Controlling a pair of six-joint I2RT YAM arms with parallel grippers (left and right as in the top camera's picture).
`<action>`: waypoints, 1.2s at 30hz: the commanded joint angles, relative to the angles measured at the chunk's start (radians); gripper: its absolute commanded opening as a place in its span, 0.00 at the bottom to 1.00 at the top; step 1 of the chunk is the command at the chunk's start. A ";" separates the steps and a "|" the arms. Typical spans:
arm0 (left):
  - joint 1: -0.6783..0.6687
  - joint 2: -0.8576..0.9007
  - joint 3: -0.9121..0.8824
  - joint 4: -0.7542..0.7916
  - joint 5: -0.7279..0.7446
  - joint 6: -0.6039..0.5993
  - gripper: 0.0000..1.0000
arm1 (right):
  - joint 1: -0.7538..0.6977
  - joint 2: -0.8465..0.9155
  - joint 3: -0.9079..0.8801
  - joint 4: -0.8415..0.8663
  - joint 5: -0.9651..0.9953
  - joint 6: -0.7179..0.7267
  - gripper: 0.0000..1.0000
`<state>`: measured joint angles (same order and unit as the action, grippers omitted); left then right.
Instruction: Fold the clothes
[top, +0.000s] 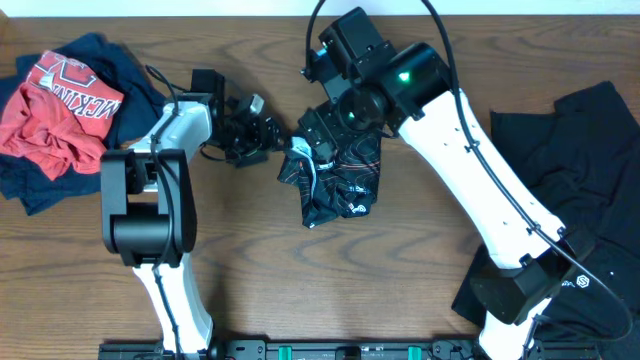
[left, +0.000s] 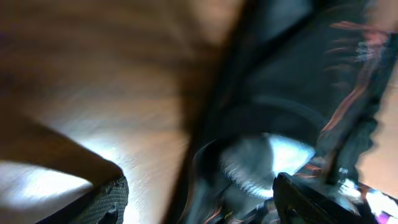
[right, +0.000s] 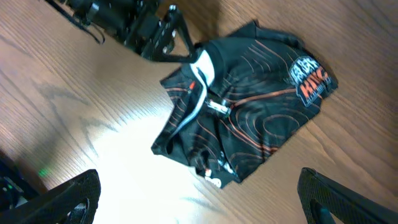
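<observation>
The black jersey (top: 340, 190) lies crumpled mid-table (top: 380, 290), long axis roughly 12-to-6, with the right gripper (right: 208, 208) hovering jaws apart and empty over its 12 o'clock end, farther from it than the left gripper (top: 268, 135), also spread, just beside its 10 o'clock collar corner.

The black cycling jersey (top: 340, 190) lies crumpled in a loose bundle near the middle of the table (top: 380, 290) — thin orange-red contour lines run over the cloth, a white-edged zip and collar show at its left end, and a red logo sits at one corner. At the far left a red garment (top: 60, 110) with white lettering is bunched on top of a navy garment (top: 105, 60). A plain black garment (top: 590, 150) lies spread at the right edge — partly out of view.
</observation>
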<state>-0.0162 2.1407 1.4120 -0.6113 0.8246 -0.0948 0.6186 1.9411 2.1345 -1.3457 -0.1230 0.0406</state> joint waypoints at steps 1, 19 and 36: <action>0.000 0.082 -0.007 0.041 0.142 0.052 0.77 | -0.016 -0.068 0.022 -0.014 0.014 -0.013 0.99; -0.019 0.126 -0.007 -0.056 0.336 0.196 0.80 | -0.110 -0.122 0.023 -0.151 0.011 0.058 0.99; -0.188 0.126 -0.007 0.049 0.277 0.040 0.75 | -0.201 -0.122 0.023 -0.187 -0.050 0.056 0.99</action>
<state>-0.1913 2.2444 1.4128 -0.5755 1.1702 0.0147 0.4229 1.8297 2.1441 -1.5288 -0.1608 0.0872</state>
